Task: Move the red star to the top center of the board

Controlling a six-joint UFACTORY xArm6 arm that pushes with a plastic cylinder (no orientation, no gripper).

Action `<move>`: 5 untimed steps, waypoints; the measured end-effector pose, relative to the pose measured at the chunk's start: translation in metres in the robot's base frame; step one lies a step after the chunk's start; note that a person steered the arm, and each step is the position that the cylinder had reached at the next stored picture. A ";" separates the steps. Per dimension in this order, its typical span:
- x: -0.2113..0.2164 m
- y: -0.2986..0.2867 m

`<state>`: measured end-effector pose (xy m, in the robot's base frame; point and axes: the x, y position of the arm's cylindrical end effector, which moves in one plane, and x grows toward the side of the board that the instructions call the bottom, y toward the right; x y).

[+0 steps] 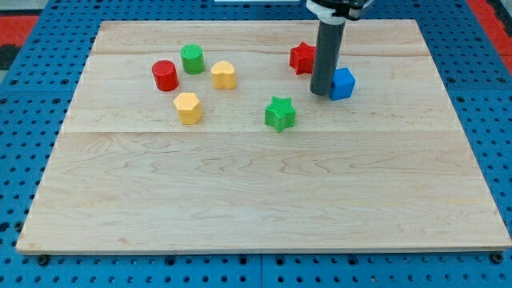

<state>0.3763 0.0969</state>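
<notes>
The red star (302, 58) lies on the wooden board (256, 192) near the view's top, right of centre. My tip (321, 91) is down on the board just below and right of the red star, partly hiding the star's right side. A blue block (343, 83) touches or nearly touches the rod on its right.
A green star (280, 114) lies below and left of my tip. At the view's upper left sit a red cylinder (165, 75), a green cylinder (192, 59), a yellow block (224, 75) and another yellow block (188, 108).
</notes>
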 end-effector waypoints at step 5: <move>-0.086 -0.001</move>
<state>0.2907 0.0960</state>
